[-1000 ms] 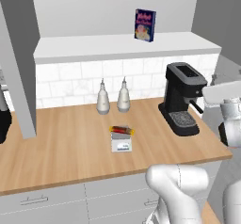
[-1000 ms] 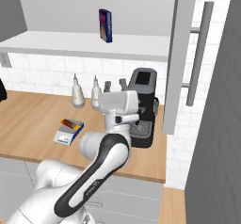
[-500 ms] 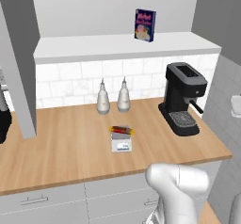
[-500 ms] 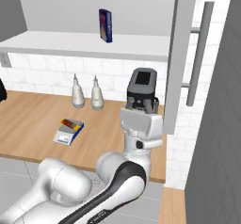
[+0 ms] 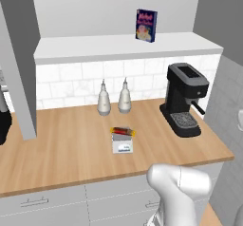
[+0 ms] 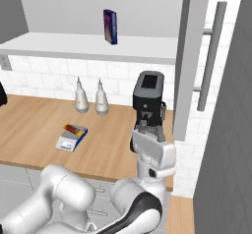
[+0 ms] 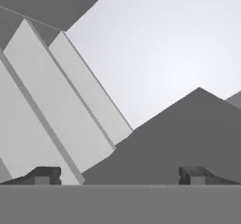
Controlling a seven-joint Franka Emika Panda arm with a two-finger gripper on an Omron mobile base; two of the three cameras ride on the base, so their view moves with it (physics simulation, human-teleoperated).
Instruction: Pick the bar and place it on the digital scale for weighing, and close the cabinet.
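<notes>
Claw swung rightward (target unclear)

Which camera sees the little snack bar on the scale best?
The left base view. The bar faces that camera, lying across the digital scale in mid-counter. The right base view shows it smaller and off to the left. The hand view looks at grey cabinet panels instead.

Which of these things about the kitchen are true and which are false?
1. The bar lies on the digital scale. True.
2. The blue box stands on the counter. False: it stands on the shelf above.
3. The fingers are wide apart and hold nothing. True.
4. The coffee machine is white. False: it is black.
5. Two bottles stand by the tiled wall. True.
</notes>
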